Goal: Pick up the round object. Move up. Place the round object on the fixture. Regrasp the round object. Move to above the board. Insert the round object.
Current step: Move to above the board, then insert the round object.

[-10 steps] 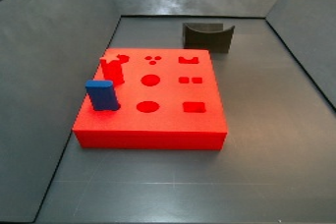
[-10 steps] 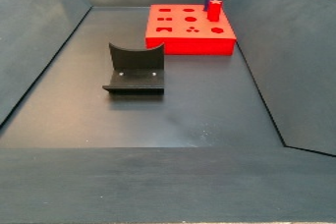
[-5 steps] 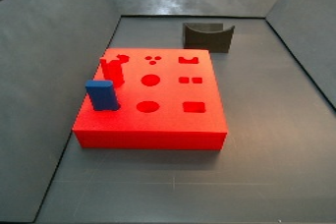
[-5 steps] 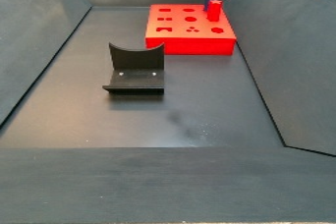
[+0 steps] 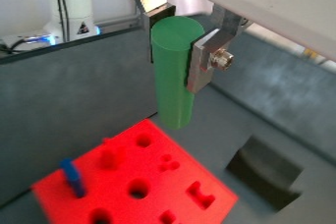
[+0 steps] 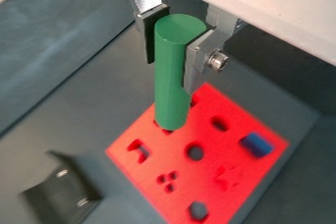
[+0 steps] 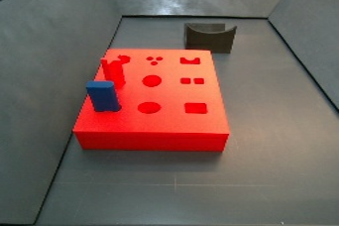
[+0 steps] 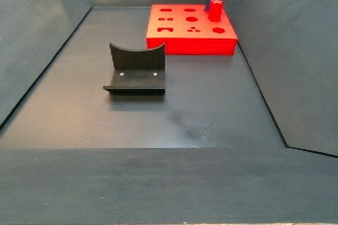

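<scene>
The round object, a plain green cylindrical peg (image 5: 176,71), sits upright between my gripper's (image 5: 179,43) flat silver fingers (image 5: 205,59), clamped near its top end with most of its length hanging free below the pads; I see the same grip in both wrist views, peg (image 6: 175,73) and gripper (image 6: 179,41) alike. The plates are closed onto the peg's sides and touch nothing else.

Below the peg's lower end lies the large flat red rectangular board (image 5: 132,184) with shaped holes in its top; the peg hangs well above it, over the board's edge region as I read it in a wrist view (image 6: 197,164). A small blue rectangular block (image 6: 257,144) stands in the board, and a red peg (image 7: 114,69) rises from it beside the block (image 7: 102,95).

The dark grey fixture with its curved notch (image 8: 134,68) stands on the floor apart from the board; in a side view it sits at about one o'clock from the board (image 7: 211,36). Neither side view shows the gripper or the peg.

The floor (image 8: 172,120) is dull dark grey, walled by sloping grey panels (image 7: 54,17).
</scene>
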Tool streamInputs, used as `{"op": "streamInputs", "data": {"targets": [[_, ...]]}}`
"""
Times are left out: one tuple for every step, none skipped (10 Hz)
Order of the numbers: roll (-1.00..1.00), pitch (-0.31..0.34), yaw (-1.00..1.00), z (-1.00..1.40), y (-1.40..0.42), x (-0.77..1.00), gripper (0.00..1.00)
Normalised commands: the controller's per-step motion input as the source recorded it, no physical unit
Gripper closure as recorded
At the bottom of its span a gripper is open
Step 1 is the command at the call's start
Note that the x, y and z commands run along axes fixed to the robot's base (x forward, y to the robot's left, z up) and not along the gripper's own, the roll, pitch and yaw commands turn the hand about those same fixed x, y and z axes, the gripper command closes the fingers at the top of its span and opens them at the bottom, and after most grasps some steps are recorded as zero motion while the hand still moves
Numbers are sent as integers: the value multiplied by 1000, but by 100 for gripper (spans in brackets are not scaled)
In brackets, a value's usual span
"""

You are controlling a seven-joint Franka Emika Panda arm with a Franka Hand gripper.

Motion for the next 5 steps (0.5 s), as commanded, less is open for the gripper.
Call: {"op": "streamInputs", "data": {"targets": [[-895,34,-97,9,8,-69,100],[-665,17,-63,6,17,-58,100],[-404,-5,-30,-1,12,-50,100],[-272,-15,-22,3,10,-40,100],[0,-90,0,-1000,106,-174,100]]}}
